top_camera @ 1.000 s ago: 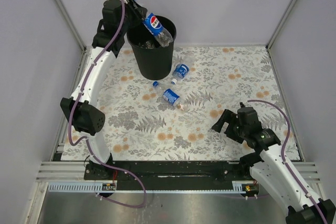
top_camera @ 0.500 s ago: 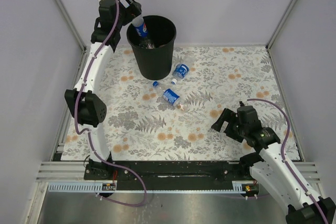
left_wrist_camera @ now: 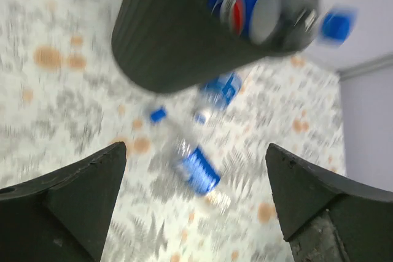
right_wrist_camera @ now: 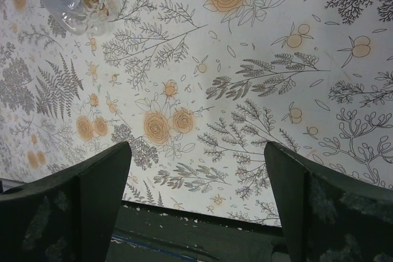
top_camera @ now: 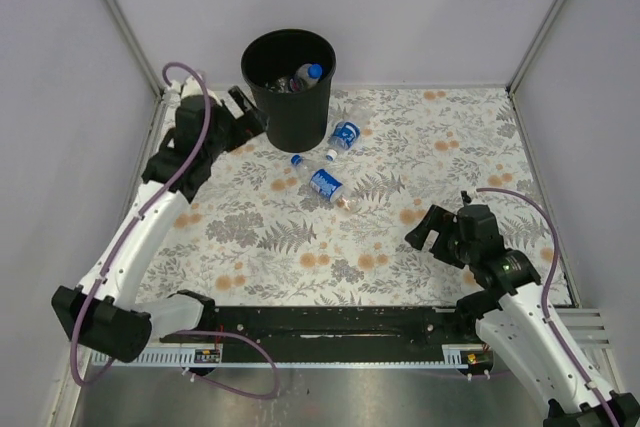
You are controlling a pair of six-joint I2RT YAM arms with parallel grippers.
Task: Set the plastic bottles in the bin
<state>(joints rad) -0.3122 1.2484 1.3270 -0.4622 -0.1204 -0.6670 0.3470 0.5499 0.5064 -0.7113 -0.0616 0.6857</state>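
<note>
Bin [top_camera: 290, 107] at upper centre holds bottles [top_camera: 305, 75]; two loose bottles [top_camera: 322, 183] lie on the cloth [top_camera: 420, 147] just below it; my left pincer [top_camera: 247, 113], left of the bin, gapes empty; my right pincer [top_camera: 426, 231], lower right, gapes empty too.

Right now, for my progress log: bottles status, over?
Left gripper, right gripper open, empty. Two bottles on table beside bin; more inside. Nothing in the way.

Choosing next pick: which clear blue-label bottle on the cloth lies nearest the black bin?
The clear blue-labelled plastic bottle at the base of the round black plastic bin; the other blue-labelled bottle lies farther out, toward the table's middle.
</note>
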